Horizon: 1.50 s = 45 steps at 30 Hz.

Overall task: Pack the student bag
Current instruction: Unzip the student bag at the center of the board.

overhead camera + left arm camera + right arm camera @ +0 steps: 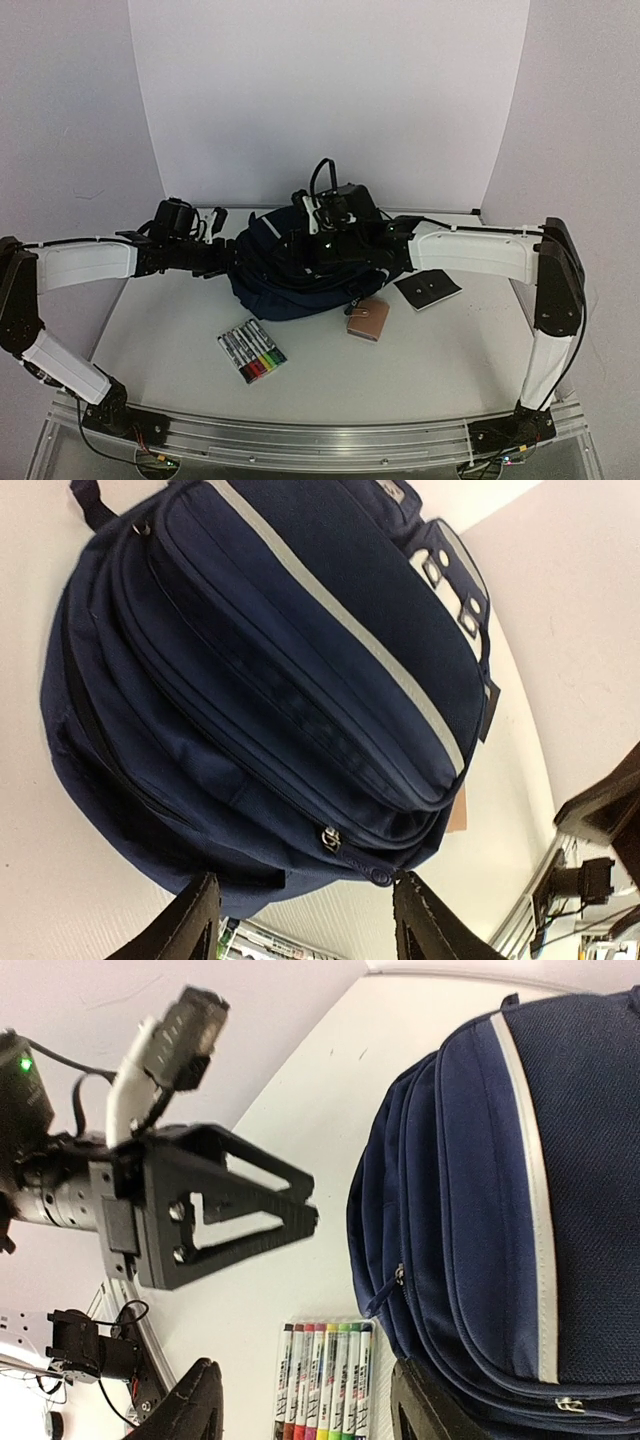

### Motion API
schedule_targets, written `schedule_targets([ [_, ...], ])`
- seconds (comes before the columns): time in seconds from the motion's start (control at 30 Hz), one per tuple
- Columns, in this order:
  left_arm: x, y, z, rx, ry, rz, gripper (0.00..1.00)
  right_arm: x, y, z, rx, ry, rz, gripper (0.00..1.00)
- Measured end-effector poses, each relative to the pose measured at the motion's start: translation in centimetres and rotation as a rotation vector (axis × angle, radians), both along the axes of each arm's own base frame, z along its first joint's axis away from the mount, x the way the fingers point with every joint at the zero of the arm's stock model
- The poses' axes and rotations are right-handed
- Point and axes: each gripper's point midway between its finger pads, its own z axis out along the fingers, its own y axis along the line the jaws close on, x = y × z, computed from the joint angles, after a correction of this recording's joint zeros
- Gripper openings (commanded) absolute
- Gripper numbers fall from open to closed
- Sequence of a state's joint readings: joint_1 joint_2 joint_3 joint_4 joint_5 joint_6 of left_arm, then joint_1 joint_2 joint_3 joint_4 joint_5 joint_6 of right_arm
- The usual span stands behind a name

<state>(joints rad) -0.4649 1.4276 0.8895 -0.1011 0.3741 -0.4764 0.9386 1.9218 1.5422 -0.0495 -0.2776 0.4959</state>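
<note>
The navy student bag (pixel 300 285) lies mid-table with its zips closed, white stripes across it. It fills the left wrist view (pixel 260 670) and the right side of the right wrist view (pixel 500 1190). My left gripper (pixel 222 262) is open and empty at the bag's left edge; in its own view (pixel 310 925) the jaws stand apart just short of a zip pull (pixel 330 838). My right gripper (pixel 288 262) reaches over the bag's middle. It is open and empty (pixel 305 1405), one finger (pixel 430 1405) against the bag.
A pack of coloured markers (pixel 252 352) lies in front of the bag, also in the right wrist view (pixel 325 1380). A brown notebook (pixel 367 320) lies at the bag's front right. A black flat card (pixel 427 289) lies to the right. White walls stand behind.
</note>
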Motion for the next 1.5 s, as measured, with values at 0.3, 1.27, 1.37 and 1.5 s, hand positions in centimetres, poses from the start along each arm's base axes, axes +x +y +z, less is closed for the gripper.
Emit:
schedule_targets([
  [0.3,-3.3,-4.1,-1.6,0.088,-0.012,-0.205,0.73,0.5,-0.9,-0.1,-0.040,-0.059,-0.025,0.57],
  [1.27,-1.2,-4.5,-3.5,0.379,-0.133,-0.112,0.00,0.4,-2.0,-2.7,-0.124,-0.092,-0.018,0.63],
  [1.37,-1.3,-4.1,-2.2,0.360,-0.170,-0.089,0.00,0.7,-2.3,-2.9,-0.164,-0.148,-0.006,0.68],
  [1.5,-1.5,-3.8,0.7,0.305,-0.241,-0.066,0.00,1.5,-2.7,-2.8,-0.227,-0.245,0.002,0.78],
])
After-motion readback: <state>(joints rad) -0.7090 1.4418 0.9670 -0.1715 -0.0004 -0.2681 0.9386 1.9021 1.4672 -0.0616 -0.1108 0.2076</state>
